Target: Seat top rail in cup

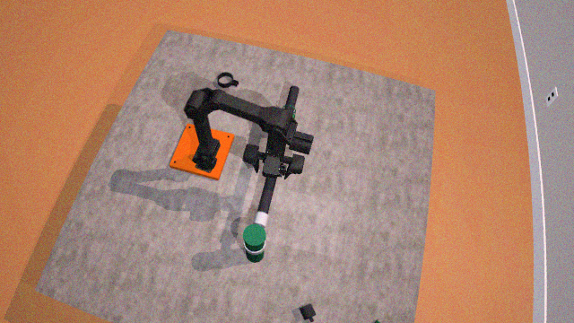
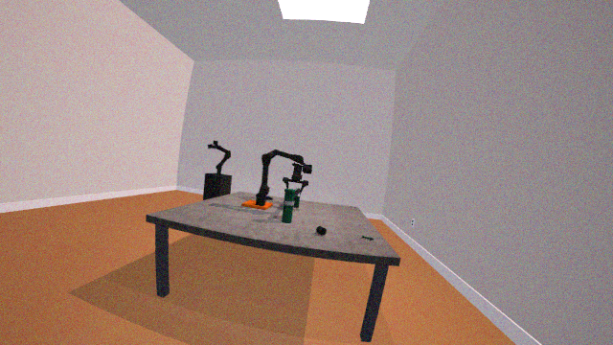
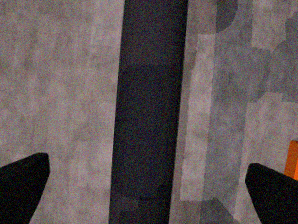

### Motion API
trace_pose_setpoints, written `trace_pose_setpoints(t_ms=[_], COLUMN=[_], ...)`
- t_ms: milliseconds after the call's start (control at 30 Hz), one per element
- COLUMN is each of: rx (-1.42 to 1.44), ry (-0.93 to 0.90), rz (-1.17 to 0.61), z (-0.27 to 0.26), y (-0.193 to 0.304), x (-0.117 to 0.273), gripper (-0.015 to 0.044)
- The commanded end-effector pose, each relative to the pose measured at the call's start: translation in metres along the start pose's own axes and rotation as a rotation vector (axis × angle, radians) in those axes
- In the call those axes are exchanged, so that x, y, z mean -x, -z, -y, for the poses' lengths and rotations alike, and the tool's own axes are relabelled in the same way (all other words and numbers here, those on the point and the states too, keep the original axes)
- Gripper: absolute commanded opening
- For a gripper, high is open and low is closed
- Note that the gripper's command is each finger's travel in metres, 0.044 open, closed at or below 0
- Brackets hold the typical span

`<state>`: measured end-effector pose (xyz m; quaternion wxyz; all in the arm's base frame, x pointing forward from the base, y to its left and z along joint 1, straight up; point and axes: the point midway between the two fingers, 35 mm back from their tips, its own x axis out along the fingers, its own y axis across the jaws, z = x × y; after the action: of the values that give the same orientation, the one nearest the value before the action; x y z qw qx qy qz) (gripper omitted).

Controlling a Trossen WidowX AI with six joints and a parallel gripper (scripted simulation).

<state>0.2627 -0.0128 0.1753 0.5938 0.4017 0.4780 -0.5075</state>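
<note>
- Reference landmark: the big post (image 1: 255, 257) (image 2: 287, 214), green, upright on the table (image 1: 350, 202) (image 2: 215, 220) (image 3: 65, 100).
- Surface: the table top was mottled grey, with a dark edge and dark legs; shadows lay beside the post.
- Rail: the black top rail (image 1: 267, 193) (image 3: 147, 100) ran from the post's white cup (image 1: 262, 218) back beneath the arm. Seating depth could not be determined.
- Band: a white band (image 1: 255, 250) (image 2: 289, 203) encircled the post just below its green cap (image 1: 255, 233).
- End effector: the gripper (image 1: 272, 172) (image 2: 295, 191) (image 3: 150, 168) was spread wide — one finger on each side of the rail, apart from it in the wrist view.
- Base: the orange base plate (image 1: 179, 157) (image 2: 246, 205) (image 3: 295, 150) lay behind the post, off to one side.
- Loose part: a small black piece (image 1: 308, 311) (image 2: 321, 231) lay on the side of the post away from the arm.
- Room: orange floor (image 1: 471, 157) (image 2: 96, 240), pale walls, and a bright ceiling panel (image 2: 326, 10). Well behind the post, a second arm (image 2: 225, 155) stood on a black pedestal (image 2: 217, 187).
- Markings: the wall outlet (image 1: 552, 96) (image 2: 413, 222), well apart from the post, showed two dark spots — any print was too small to read.
</note>
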Motion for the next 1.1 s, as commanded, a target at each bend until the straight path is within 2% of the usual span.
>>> trace_pose_setpoints(t_ms=[0,1067], rx=[-0.002,-0.002], ry=[-0.006,-0.006], rz=[0.0,0.0], z=[0.0015,0.003], y=[0.001,0.0011], x=[0.0263,0.034], gripper=[0.044,0.044])
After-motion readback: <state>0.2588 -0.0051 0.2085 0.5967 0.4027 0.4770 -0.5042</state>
